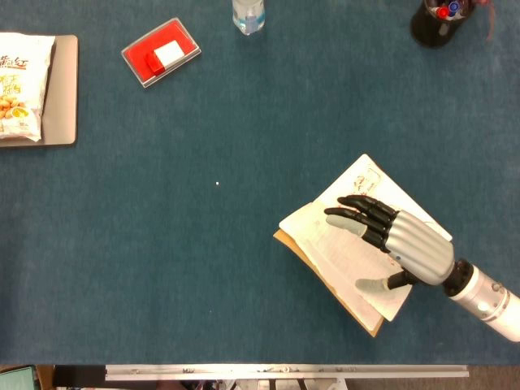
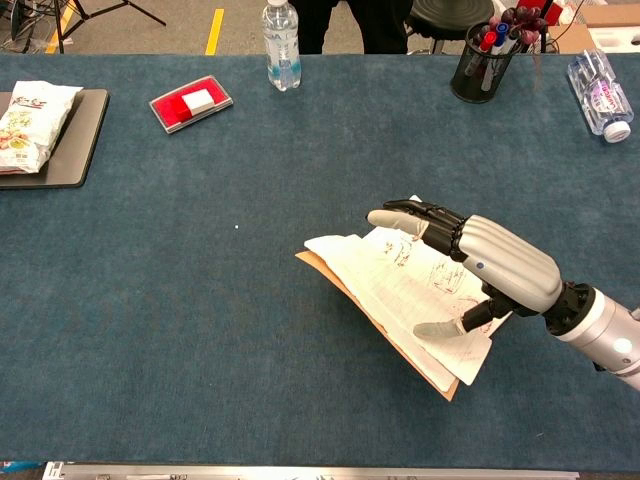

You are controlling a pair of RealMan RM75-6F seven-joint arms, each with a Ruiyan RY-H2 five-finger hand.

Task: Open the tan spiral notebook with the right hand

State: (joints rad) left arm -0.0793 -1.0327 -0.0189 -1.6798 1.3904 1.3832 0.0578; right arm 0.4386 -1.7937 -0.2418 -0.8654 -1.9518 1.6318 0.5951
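The tan spiral notebook [image 1: 321, 244] lies open on the blue table at the near right, white scribbled pages up and its tan cover showing along the left edge [image 2: 312, 263]. My right hand [image 1: 402, 242] is held above the pages with fingers spread, fingertips [image 1: 340, 216] toward the left edge and the thumb lower on the page. In the chest view the right hand [image 2: 495, 265] is above the upper pages of the notebook [image 2: 375, 285] and grips nothing. My left hand appears in neither view.
A red box [image 1: 160, 52] and a water bottle [image 1: 248, 15] stand at the far side. A pen cup [image 1: 435, 20] is far right, with a lying bottle [image 2: 600, 95] beyond it. A snack bag [image 1: 20, 85] rests on a grey tray [image 1: 67, 89] far left.
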